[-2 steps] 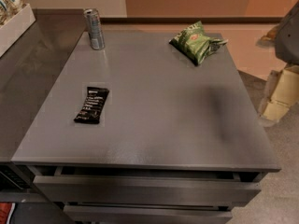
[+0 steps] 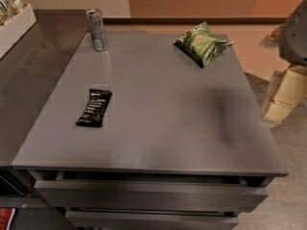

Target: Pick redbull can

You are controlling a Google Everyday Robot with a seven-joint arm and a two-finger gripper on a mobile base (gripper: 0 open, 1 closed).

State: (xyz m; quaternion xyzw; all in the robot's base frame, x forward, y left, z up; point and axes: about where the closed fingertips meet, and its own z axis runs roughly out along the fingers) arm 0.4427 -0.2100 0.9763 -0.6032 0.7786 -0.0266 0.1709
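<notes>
We see redbull can [image 2: 97, 29] upright at far-left corner of tabletop [image 2: 168, 123] | gripper [image 2: 280, 97] beyond right edge, grip: open, empty.

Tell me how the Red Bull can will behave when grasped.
Standing upright, tall and slim, the redbull can likely tips if nudged high, then rolls. Its smooth metal wall is probably slippery and dents under hard squeezing. The end effector is beyond the right edge of the table.
</notes>
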